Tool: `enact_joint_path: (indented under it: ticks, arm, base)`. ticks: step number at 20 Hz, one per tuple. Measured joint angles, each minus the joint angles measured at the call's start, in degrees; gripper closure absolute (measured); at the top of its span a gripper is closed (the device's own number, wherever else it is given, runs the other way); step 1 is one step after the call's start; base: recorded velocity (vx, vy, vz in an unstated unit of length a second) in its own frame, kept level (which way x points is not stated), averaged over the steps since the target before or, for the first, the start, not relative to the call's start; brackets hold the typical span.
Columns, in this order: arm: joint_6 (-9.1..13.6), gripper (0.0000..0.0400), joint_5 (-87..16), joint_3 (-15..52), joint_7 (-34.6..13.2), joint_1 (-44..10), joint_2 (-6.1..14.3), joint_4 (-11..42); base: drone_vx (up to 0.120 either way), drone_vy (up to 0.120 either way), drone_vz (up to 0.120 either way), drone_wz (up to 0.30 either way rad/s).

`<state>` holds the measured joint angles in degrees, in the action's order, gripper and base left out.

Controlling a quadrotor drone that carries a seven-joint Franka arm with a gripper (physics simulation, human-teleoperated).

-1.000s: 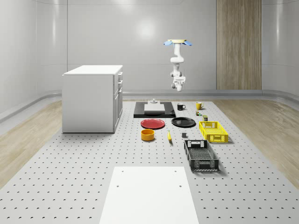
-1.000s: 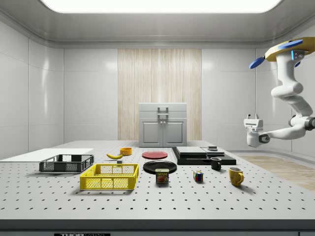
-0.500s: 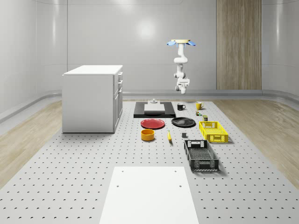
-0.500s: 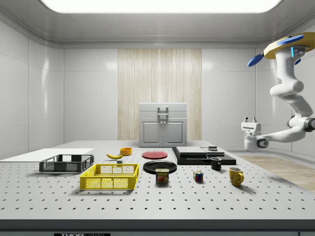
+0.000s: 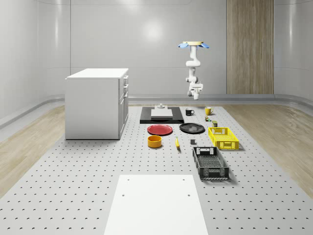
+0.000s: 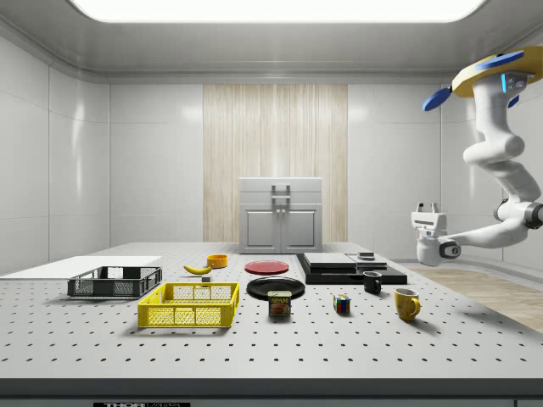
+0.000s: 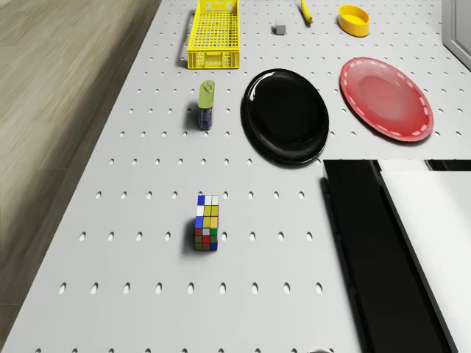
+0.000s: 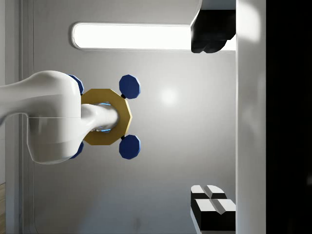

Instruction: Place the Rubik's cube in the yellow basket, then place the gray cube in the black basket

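At the far end of the perforated table (image 5: 73, 196), well above the surface: drone (image 6: 496, 72), hovering, arm slung beneath.

- Gripper (image 6: 427, 205): turned upward, clear of every item. In the wrist view the fingers (image 8: 210, 36) stand wide apart with nothing between them.
- Rubik's cube (image 7: 207, 222): on the table, near the black plate (image 7: 285, 115), well apart from its basket.
- Yellow basket (image 7: 213, 29): no cube seen inside. A Spam tin (image 7: 207, 104) stands between it and the Rubik's cube.
- Gray cube (image 7: 280, 29): on the table just beside the yellow basket.
- Black basket (image 5: 210, 162): nothing visible inside.

Progress, as judged: neither placement made, both pickups outstanding, Rubik's cube first.
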<state>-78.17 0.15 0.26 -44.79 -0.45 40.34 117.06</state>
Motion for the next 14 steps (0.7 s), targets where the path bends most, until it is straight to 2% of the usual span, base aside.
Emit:
enact_joint_path:
  ticks: [14]
  arm:
    - [-0.57,0.0,-0.2,0.19,0.0,-0.11,0.39,0.35]
  base:
    - [0.12,0.12,0.0,0.0]
